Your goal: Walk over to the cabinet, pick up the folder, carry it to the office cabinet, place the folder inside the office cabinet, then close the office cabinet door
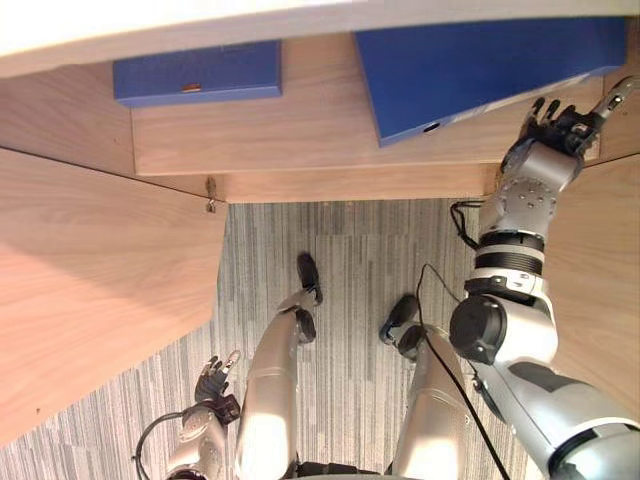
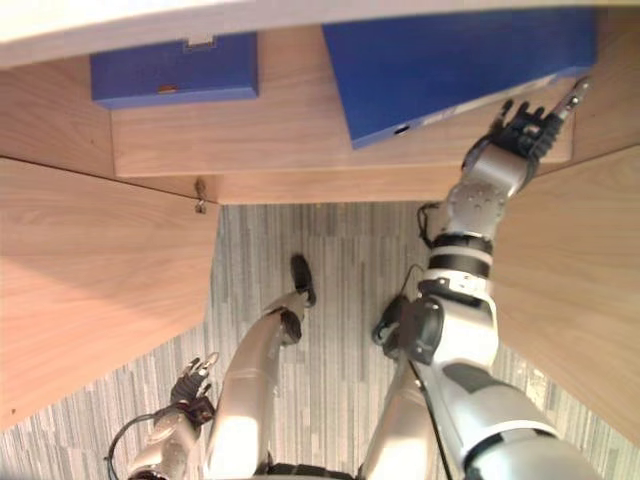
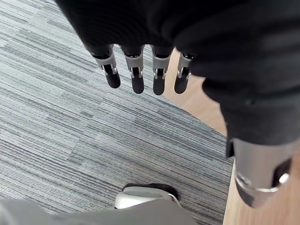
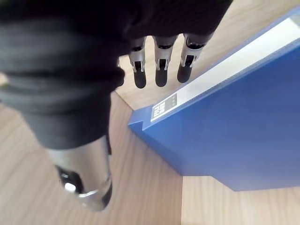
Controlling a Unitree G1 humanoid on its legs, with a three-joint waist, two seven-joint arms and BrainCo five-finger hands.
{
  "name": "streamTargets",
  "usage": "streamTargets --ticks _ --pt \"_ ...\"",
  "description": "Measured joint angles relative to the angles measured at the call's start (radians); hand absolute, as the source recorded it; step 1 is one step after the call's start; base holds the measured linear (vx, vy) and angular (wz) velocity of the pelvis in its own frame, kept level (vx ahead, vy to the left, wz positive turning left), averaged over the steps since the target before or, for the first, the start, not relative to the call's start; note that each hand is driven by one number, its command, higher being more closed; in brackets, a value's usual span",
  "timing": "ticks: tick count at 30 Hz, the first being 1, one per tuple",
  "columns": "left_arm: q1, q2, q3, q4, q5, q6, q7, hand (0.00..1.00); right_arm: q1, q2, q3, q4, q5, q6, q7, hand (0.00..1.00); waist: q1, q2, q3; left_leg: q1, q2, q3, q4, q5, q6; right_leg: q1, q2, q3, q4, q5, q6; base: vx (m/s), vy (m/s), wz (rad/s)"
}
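A large blue folder point(image 1: 480, 70) lies flat on the wooden shelf point(image 1: 300, 140) inside the open cabinet, toward the right. My right hand point(image 1: 558, 125) is raised at the folder's near right edge with its fingers point(image 4: 161, 70) straight, open and holding nothing. In the right wrist view the fingertips hover just beside the blue folder's point(image 4: 234, 140) white-labelled edge; whether they touch it is unclear. My left hand point(image 1: 215, 385) hangs low beside my body over the carpet, its fingers point(image 3: 136, 75) relaxed and open.
A second, smaller blue folder point(image 1: 200, 75) lies on the same shelf at the left. The cabinet's left door point(image 1: 90, 300) and right door point(image 1: 600, 270) stand open on either side of me. Grey striped carpet point(image 1: 350, 260) lies between them.
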Motion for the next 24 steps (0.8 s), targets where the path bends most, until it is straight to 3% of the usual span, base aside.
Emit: streamTargets --ticks 9,17,24 --pt "-0.011 -0.001 -0.012 0.002 -0.001 0.001 -0.003 0.00 0.018 -0.008 0.021 0.052 0.002 0.026 0.044 0.00 -0.002 -0.001 -0.010 0.036 -0.004 0.005 -0.047 0.018 0.002 0.030 0.014 -0.003 -0.045 0.008 0.004 0.05 0.001 -0.02" --pt "-0.030 -0.002 -0.028 0.003 -0.002 0.001 -0.003 0.00 0.093 0.005 0.173 0.065 -0.006 0.069 0.070 0.00 -0.008 -0.001 -0.026 0.060 -0.003 0.006 -0.060 0.018 -0.003 0.055 0.021 -0.005 -0.063 0.010 0.005 0.05 0.004 -0.02" --pt "-0.045 -0.002 -0.042 0.004 -0.003 0.001 -0.007 0.00 0.185 0.058 0.328 0.060 -0.081 0.134 0.109 0.00 -0.016 -0.001 -0.033 0.068 0.000 0.011 -0.091 0.026 -0.010 0.059 0.037 -0.005 -0.098 0.028 0.005 0.03 0.007 -0.04"
